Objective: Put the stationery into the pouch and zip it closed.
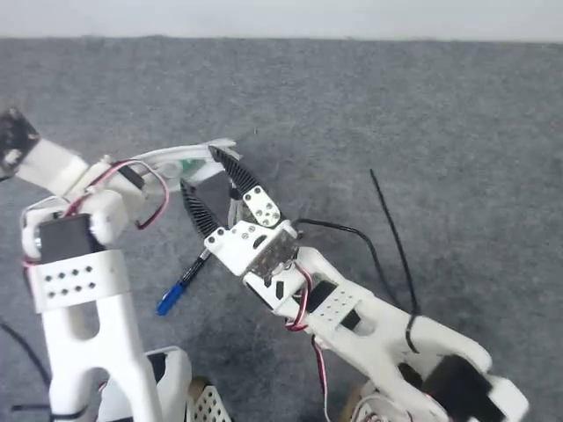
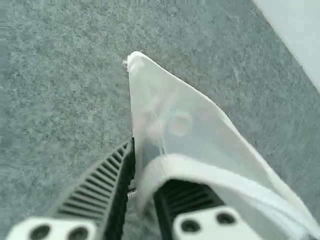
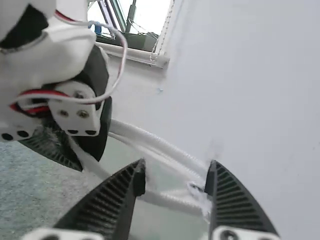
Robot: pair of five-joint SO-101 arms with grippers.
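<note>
A translucent white pouch (image 1: 195,159) with a white zip band is held off the table. My left gripper (image 2: 145,170) is shut on one edge of the pouch (image 2: 185,125). My right gripper (image 1: 216,190) is open, its black fingers on either side of the pouch's zip edge (image 3: 167,152); in the right wrist view the gripper (image 3: 176,167) faces the left gripper (image 3: 75,115) close by. A pen (image 1: 180,286) with a blue cap and black barrel lies on the grey table, below the right gripper and outside the pouch.
A thin black strap end sticks up from the right arm. The left arm's white base (image 1: 88,334) stands at the near left. The table's far half is bare.
</note>
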